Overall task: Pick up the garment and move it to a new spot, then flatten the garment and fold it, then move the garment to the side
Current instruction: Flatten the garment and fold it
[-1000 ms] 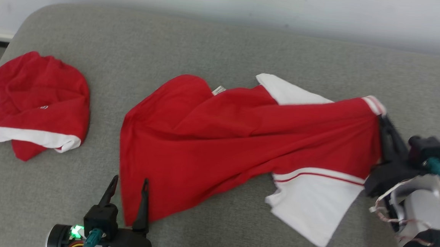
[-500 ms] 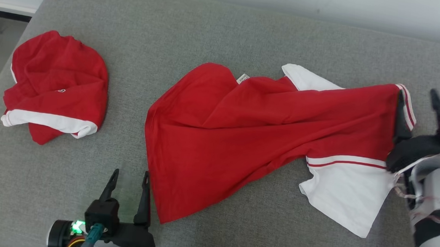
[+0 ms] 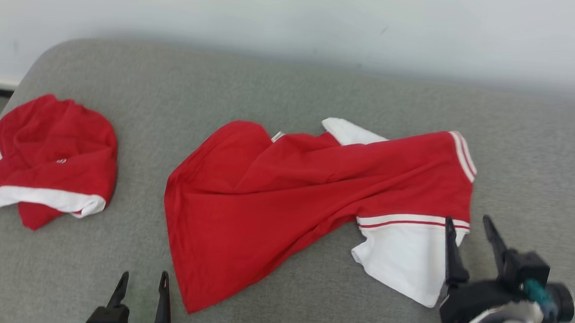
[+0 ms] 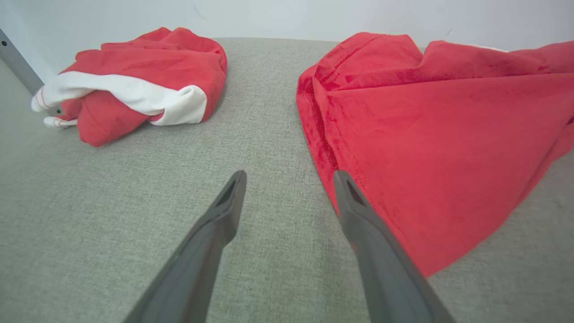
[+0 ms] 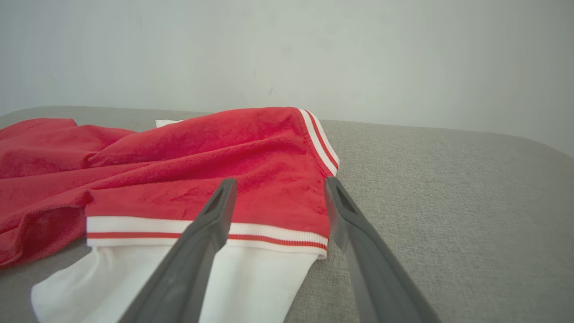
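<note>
Letting go is what changed: a moment ago the right gripper [image 3: 466, 220] was pinching the far right end of the red shirt [image 3: 290, 196], and now it has pulled back toward the robot. Its two fingers stand wide apart with nothing between them. They point at the white sleeve [image 3: 406, 263], right by its edge.

The left gripper [image 3: 144, 274] is spread open too and holds nothing. It sits low on the grey cushion [image 3: 292, 87], just beside the bottom corner of the shirt.

The shirt lies in the middle of the cushion, stretched out from left to right. It is not flat. Big wrinkles run across it, one side is folded over, and the white sleeve sticks out near the right gripper. Another red and white shirt [image 3: 53, 157] sits in a bunch far to the left, well apart from this one.

It looks like the moving part is done and the smoothing part comes next. For that, each gripper would need to pinch an edge close to it, the left one the bottom corner and the right one the sleeve end. Then they would pull gently away from each other so the wrinkles go out. A pull that is too hard may drag the whole shirt along.
</note>
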`<state>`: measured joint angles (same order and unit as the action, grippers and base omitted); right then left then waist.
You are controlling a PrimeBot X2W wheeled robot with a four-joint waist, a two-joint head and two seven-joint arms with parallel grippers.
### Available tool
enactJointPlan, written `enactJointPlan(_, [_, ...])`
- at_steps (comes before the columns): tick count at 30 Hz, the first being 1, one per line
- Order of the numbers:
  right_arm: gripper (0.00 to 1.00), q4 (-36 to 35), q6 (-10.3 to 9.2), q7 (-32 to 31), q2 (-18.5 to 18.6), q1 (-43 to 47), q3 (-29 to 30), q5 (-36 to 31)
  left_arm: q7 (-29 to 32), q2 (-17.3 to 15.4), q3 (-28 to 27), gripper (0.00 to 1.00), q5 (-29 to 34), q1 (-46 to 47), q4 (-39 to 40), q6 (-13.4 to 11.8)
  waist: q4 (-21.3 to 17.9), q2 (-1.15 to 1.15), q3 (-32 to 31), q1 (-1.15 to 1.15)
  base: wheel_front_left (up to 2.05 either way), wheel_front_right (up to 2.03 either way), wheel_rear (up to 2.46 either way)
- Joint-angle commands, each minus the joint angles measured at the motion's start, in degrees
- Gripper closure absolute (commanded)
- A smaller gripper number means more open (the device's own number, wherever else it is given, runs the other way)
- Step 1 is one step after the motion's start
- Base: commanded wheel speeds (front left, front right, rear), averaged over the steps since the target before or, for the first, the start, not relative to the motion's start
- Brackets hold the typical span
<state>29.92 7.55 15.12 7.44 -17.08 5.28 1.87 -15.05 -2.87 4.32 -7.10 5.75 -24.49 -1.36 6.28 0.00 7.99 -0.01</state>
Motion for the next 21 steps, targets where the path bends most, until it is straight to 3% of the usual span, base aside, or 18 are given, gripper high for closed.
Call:
enactJointPlan(1, [0.0, -1.2, -0.13, 0.0, -1.0, 2.7, -0.2, 0.6, -0.2, 0.0, -0.5, 0.0, 0.1, -1.7, -0.1, 0.3, -3.7, 0.0, -4.4, 0.01, 0.0, 0.0, 0.0])
enactJointPlan(10, [0.0, -5.2, -0.13, 0.0, -4.0, 11.5, -0.2, 2.1, -0.2, 0.0, -2.0, 0.0, 0.1, -6.6, 0.7, 0.9, -6.1, 0.0, -8.5, 0.01, 0.0, 0.0, 0.0])
enactJointPlan(21, [0.0, -6.1, -0.13, 0.0, -4.5, 15.2, -2.7, 3.2, -0.2, 0.0, -3.5, 0.0, 0.3, -10.8, 3.9, 1.0, -7.9, 0.0, -10.3, 0.01, 0.0, 0.0, 0.0])
